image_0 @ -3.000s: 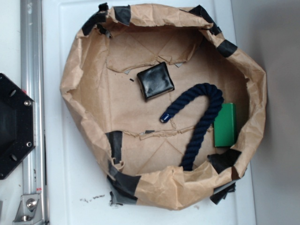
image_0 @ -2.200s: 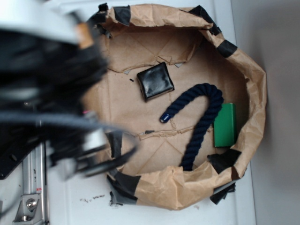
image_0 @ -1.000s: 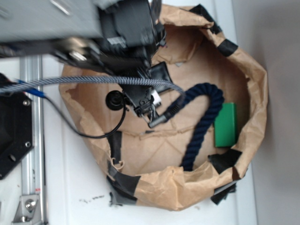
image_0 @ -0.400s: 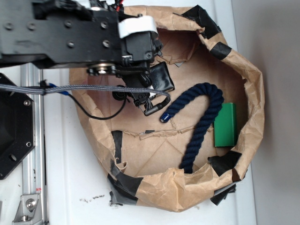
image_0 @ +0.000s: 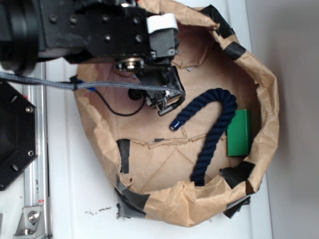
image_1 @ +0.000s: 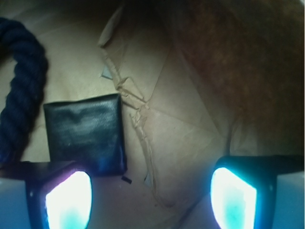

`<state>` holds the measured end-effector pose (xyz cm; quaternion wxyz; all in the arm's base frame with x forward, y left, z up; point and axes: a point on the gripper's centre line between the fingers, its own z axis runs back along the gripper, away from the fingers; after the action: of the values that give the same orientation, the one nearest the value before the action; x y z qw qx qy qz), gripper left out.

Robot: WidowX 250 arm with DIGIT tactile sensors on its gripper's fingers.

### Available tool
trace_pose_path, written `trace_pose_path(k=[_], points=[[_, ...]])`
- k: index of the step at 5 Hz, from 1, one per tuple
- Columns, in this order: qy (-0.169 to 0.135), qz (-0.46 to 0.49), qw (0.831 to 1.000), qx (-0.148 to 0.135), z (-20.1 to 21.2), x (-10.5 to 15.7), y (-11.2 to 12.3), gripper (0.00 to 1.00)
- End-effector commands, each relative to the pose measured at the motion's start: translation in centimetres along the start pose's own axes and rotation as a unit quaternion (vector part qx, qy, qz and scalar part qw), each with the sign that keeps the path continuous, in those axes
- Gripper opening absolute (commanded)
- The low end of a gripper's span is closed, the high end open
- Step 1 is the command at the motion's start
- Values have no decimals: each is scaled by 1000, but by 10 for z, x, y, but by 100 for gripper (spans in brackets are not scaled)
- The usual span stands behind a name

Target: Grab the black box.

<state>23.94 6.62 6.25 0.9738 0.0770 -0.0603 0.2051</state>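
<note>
The black box (image_1: pixel 86 133) lies flat on the brown paper floor, glossy and squarish. In the wrist view it sits left of centre, just ahead of my left finger (image_1: pixel 66 200). My gripper (image_1: pixel 150 200) is open, its jaws wide apart with only bare paper between them. In the exterior view the arm hangs over the paper basin and hides most of the black box (image_0: pixel 176 85); only its right edge shows beside the gripper (image_0: pixel 163 101).
A dark blue rope (image_0: pixel 215 122) curves through the basin, and its bend (image_1: pixel 21 90) lies right of the black box. A green box (image_0: pixel 239 132) stands by the right wall. Crumpled paper walls (image_0: pixel 271 99) with black tape patches ring the floor.
The arm came in from the left and settled over the black box. In the last half second it shifted a little right and toward the back of the basin.
</note>
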Motion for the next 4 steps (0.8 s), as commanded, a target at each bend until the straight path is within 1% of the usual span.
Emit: trace_pose_path(k=[1, 2, 4], points=[[-21, 19, 1000, -6, 2, 21, -4, 100], [-22, 10, 999, -24, 0, 27, -19, 100], [-25, -6, 1000, -8, -13, 29, -34, 100]])
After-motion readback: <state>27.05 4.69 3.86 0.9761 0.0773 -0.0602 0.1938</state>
